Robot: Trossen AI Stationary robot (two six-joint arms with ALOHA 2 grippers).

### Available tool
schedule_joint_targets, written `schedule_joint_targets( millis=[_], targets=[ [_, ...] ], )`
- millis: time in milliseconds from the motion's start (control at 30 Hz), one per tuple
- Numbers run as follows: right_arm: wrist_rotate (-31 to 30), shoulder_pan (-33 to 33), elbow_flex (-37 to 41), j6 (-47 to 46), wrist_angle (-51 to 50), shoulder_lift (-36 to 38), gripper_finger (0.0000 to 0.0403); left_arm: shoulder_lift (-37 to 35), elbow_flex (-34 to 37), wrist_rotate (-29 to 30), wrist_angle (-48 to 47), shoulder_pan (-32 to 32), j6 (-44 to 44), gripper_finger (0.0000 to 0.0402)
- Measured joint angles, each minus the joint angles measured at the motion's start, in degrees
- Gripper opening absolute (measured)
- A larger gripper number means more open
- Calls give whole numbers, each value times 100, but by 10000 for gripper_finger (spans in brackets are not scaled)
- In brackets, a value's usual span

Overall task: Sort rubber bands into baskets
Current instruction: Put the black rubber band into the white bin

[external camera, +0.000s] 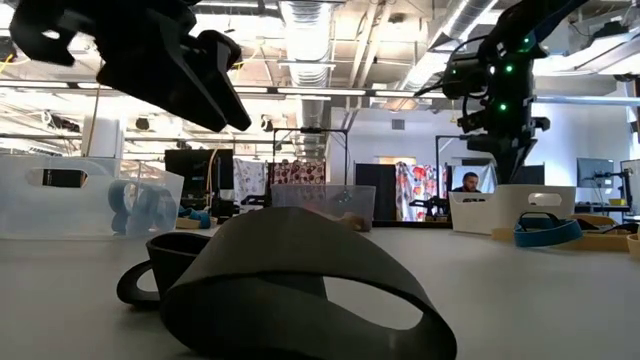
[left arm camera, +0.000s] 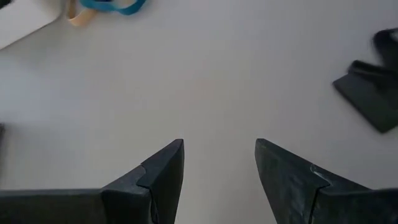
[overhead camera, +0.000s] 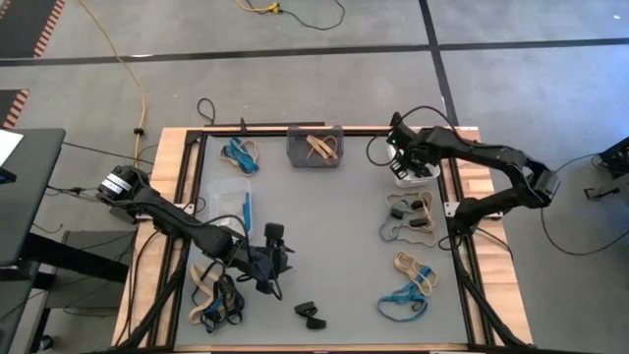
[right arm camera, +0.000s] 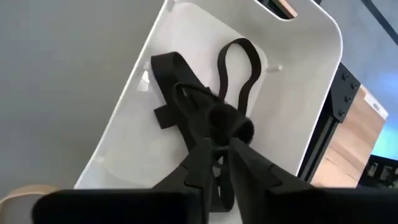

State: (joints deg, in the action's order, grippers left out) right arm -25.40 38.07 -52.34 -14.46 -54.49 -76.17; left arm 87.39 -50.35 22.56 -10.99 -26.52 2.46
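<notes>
My right gripper (right arm camera: 222,144) points down into the white basket (right arm camera: 311,74), its fingers a narrow slit apart, right over a tangle of black rubber bands (right arm camera: 186,93) lying on the basket's floor. In the high view it hangs over that basket (overhead camera: 425,178) at the far right. My left gripper (left arm camera: 219,155) is open above bare mat, near the left front (overhead camera: 280,265). A black band (overhead camera: 310,315) lies on the mat beyond it. The dark grey basket (overhead camera: 314,146) holds tan bands, and the clear basket (overhead camera: 241,155) holds blue ones. My right gripper's fingertips (right arm camera: 208,146) stand at the knot of the black bands (right arm camera: 219,121) from above. Black on black, I cannot tell whether they touch it. The bands rest on the white basket's floor.
Loose piles of tan, blue and black bands lie on the mat at the left front (overhead camera: 216,295) and along the right side (overhead camera: 408,216), (overhead camera: 405,300). The wooden table frame (overhead camera: 477,187) borders the mat. Bare mat lies in the middle.
</notes>
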Motion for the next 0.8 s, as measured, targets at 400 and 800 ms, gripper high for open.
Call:
schedule_joint_targets(
  millis=[400,800],
  targets=[
    [3,-215,7,85,262,81,219,314,-2,-1111,451,-13,85,190],
    [8,-1431,7,209,813,999,240,1406,-5,-2384,1807,-59,436,190]
  ],
)
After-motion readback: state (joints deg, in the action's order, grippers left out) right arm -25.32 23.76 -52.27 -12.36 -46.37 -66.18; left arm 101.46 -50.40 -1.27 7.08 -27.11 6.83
